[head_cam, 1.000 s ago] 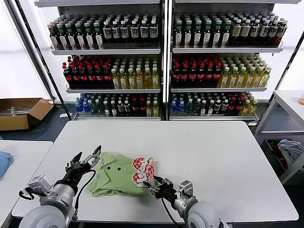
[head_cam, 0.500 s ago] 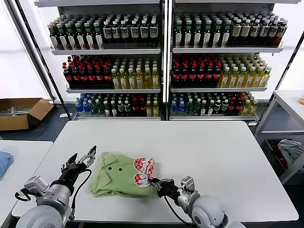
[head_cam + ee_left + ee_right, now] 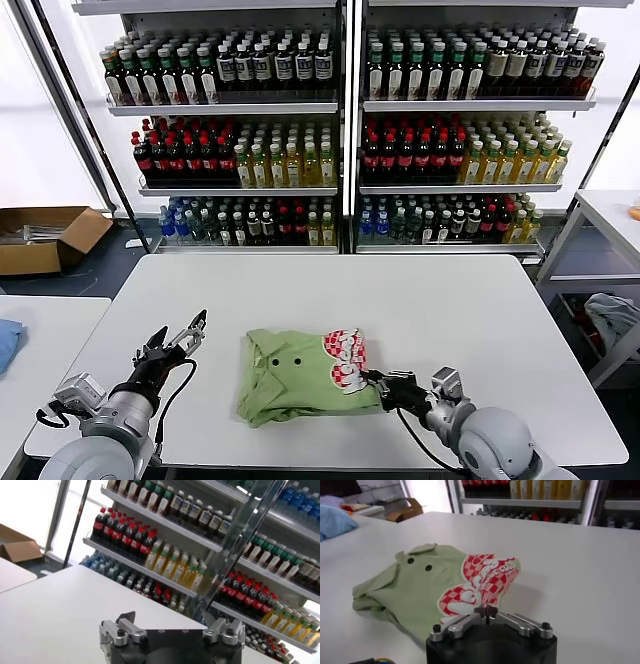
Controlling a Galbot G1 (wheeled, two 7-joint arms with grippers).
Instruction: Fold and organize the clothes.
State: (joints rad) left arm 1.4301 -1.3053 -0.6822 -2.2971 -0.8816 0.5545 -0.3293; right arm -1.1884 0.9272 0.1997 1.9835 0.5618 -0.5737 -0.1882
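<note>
Shirt (image 3: 300, 378) lies folded on the desk (image 3: 450, 320), near the front edge and roughly mid-width, collar and two dark buttons up, checkered logo patch (image 3: 346, 359) draped over the right-hand fold. Right tool (image 3: 392, 388) sits low at the shirt's right front corner, fingers closed together on the hem at the edge of the patch; pinched there, most likely, to drag or flip that edge as part of tidying the fold. Seen from the right wrist, fingertips meet on the edge of the checkered patch, so a thin grip, apt to slip if pulled hard.

Left tool (image 3: 178, 338) hovers left of the shirt, apart from it, fingers spread wide and holding nothing; apparently parked clear so as not to snag the fabric.

Room around the shirt: broad bare desk behind it and to its right, a fair strip to its left up to the left tool. Little margin in front, the desk's near edge lying close to the shirt's front fold, so any pull toward the robot risks hanging cloth over the rim. Safer directions: rightward or back.
</note>
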